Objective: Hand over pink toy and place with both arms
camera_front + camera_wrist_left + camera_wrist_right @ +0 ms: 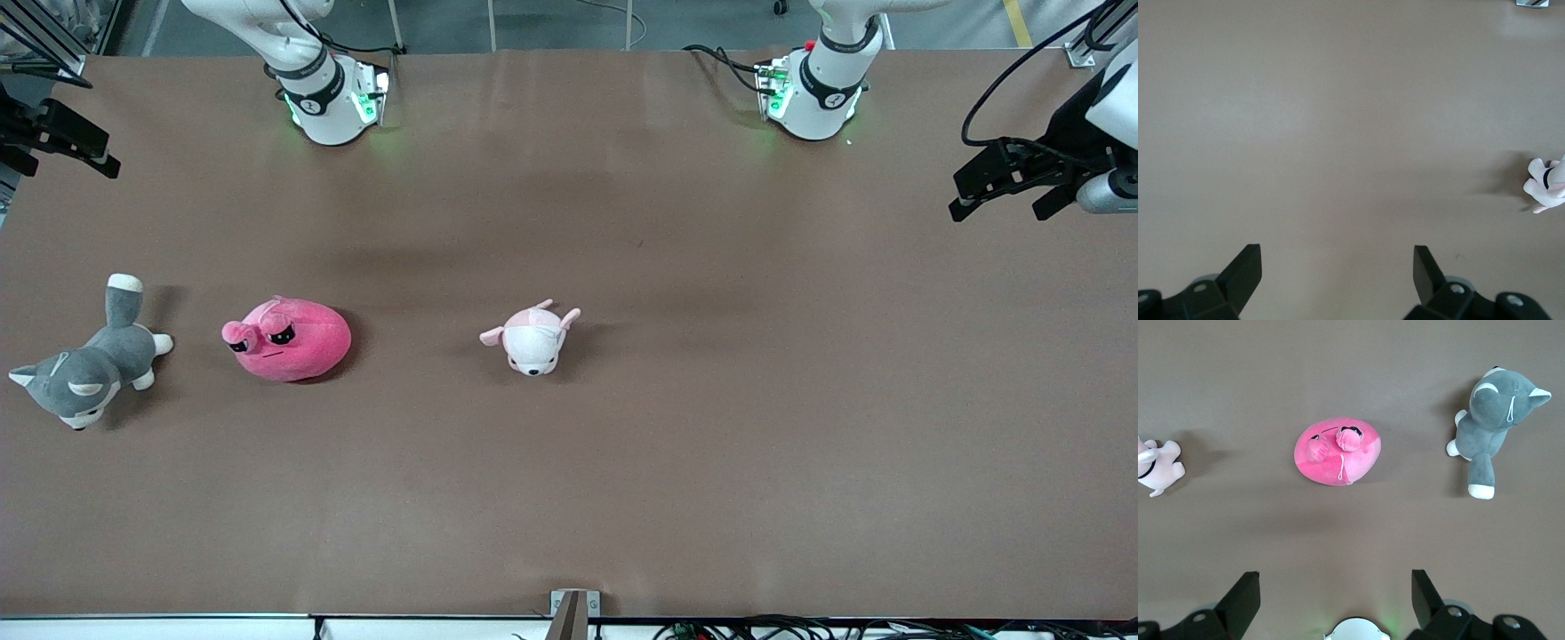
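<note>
Three plush toys on the desk [711, 444]; dial is the front view, 12 at the arm bases. Nearest the camera is the grey cat [84, 373], 8 o'clock of the pink toy [289, 340]. Pink toy lies flat on the desk toward the right arm's end, just beside the cat. The white-pink pup [533, 340] is at its 3 o'clock, well apart.

Right hand [62, 142] hangs over the desk edge at 10 o'clock, released, fingers wide, grasping nothing. Left hand [1005, 191] is over the desk top at 2 o'clock, also released and holding nothing.

I can't call the stage: this fits the toy waiting for the right arm's pickup, or already set down here after a pass from the left arm.

Risks I see:
- Wrong target. The pup is partly pink too, and it's the only toy in the left wrist view.
- Cat sits close, so a finger coming down on that side could clip or drag it.
- Pink toy is a soft, round blob. A shallow pinch could slip, and a mid-air pass leaves little spare surface for a second hand.
</note>
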Motion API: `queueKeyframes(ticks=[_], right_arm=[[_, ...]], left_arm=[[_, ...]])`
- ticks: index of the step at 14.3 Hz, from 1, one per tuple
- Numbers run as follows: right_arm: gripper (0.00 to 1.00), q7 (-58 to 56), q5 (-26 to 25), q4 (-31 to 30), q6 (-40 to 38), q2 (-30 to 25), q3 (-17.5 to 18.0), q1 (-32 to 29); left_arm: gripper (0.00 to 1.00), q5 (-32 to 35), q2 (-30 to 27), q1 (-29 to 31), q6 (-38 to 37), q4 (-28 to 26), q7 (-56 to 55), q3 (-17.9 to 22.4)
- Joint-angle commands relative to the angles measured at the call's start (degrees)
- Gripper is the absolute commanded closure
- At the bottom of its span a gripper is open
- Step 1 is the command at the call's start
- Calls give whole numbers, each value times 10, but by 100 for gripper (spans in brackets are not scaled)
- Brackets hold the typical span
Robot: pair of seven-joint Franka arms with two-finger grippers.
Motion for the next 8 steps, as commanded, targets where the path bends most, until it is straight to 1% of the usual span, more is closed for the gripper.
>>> queueKeyframes(ticks=[1,8], right_arm=[[0,-4,-16,-22,9,-17,0,8],[0,-18,-7,-20,11,-17,0,9]], left_arm=[[0,12,0,0,-8,9,2,-2],[0,12,0,-1,-8,9,3,-3]])
